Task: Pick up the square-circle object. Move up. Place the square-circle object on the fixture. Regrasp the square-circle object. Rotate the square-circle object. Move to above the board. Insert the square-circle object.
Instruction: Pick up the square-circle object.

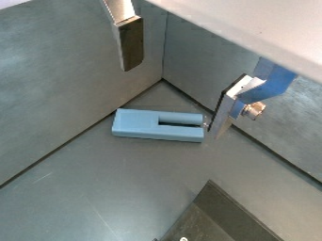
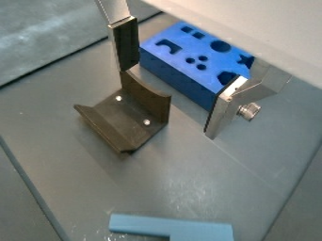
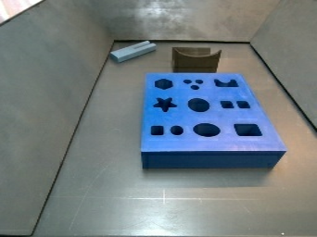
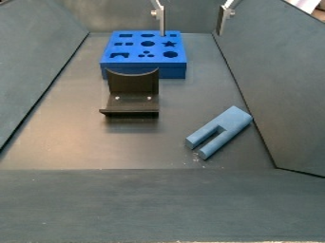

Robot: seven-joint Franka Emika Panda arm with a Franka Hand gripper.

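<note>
The square-circle object [image 4: 219,129] is a light blue-grey peg lying flat on the grey floor near a side wall, apart from everything else. It also shows in both wrist views [image 1: 160,125] [image 2: 170,227] and far back in a side view [image 3: 132,51]. The dark fixture [image 4: 131,98] [image 2: 126,118] [image 3: 195,58] stands between the peg and the blue board [image 4: 143,52] [image 3: 205,116] [image 2: 195,61]. My gripper [image 1: 179,80] [image 2: 174,75] hangs open high above the floor with nothing between its fingers; only its fingertips [image 4: 156,11] show at one side view's top edge.
Slanted grey walls [image 4: 273,85] [image 3: 74,65] enclose the floor on all sides. The peg lies close to the foot of one wall and near a corner [image 1: 158,79]. The board has several dark shaped holes in its top.
</note>
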